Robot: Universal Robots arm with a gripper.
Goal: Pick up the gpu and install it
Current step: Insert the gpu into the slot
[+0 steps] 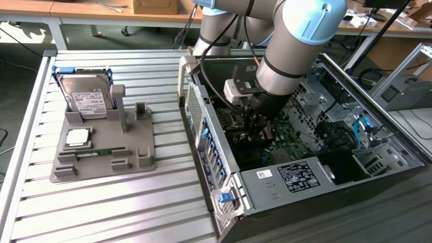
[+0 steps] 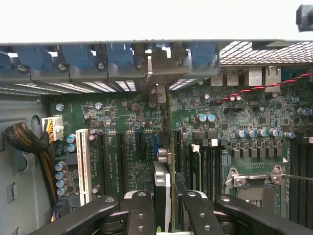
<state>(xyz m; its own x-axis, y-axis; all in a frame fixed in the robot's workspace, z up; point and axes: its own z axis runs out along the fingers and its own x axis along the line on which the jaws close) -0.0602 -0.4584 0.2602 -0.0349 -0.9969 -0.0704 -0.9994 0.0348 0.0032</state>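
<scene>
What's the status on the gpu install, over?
Gripper shut on gpu, down inside the computer case. Card edge-on above the motherboard slots, bracket toward the rear wall. Nothing seen blocking.

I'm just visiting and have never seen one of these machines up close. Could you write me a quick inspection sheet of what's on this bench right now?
Surface: ribbed metal table, with a grey parts holder and an open computer case on it.
Job's things: gpu held edge-on, standing upright over the motherboard slots, its metal bracket toward the case's rear wall.
Clutter: hard drive, a processor chip and a green memory stick sit in the holder.
Grippers: gripper is down inside the case, fingers closed on the gpu.
Cables: black-sleeved wire bundle to a white plug; red-and-black twisted wire; blue cables.
Surroundings: wooden desks behind, with a cardboard box.
</scene>
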